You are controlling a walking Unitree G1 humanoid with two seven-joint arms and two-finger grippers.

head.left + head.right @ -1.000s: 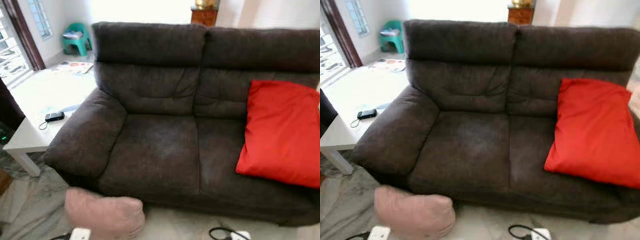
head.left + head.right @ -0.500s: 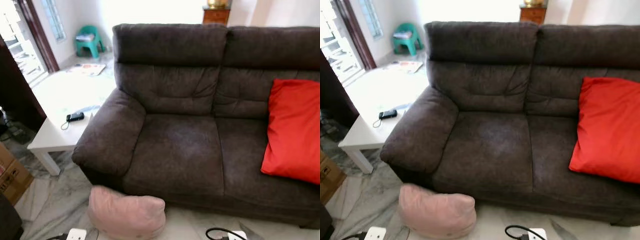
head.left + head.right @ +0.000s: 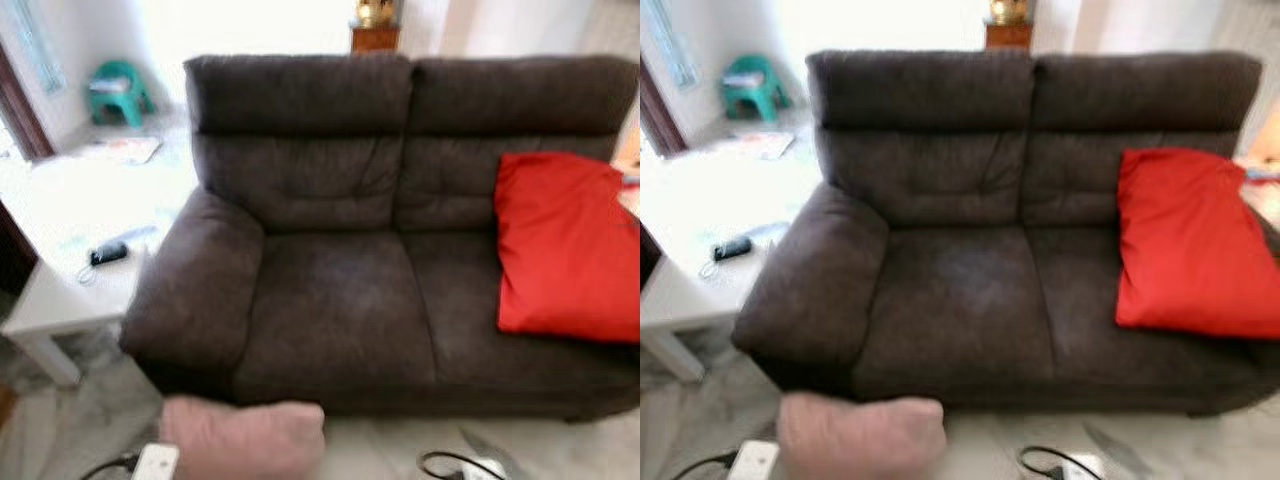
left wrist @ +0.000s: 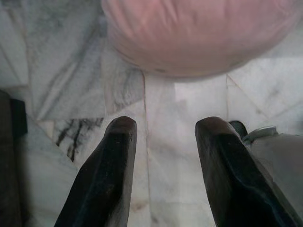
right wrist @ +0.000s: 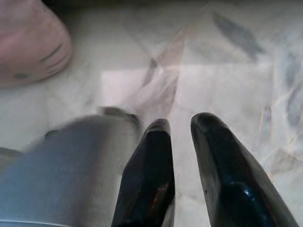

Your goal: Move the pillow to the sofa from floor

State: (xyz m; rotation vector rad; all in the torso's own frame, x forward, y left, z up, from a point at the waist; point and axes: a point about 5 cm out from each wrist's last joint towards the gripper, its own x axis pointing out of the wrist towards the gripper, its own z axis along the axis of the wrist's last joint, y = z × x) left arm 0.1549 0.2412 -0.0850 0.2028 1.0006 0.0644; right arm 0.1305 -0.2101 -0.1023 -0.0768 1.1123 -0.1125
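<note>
A white desk (image 3: 50,300) is standing far left. The pink pillow (image 3: 243,438) is lying on the floor (image 4: 180,142), near the sofa (image 3: 340,290). The left gripper (image 4: 163,127) is hovering released; the right gripper (image 5: 179,125) is hanging slightly parted, empty.

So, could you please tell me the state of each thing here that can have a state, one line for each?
Pink pillow: lying on the floor against the sofa front, not held.
Red pillow: on the right seat, leaning against the backrest.
Sofa: left seat free.
Left tool: open, empty, above the marble floor, short of the pink pillow.
Right tool: slightly open, empty.
Dark handheld device: lying flat on the white side table.
</note>
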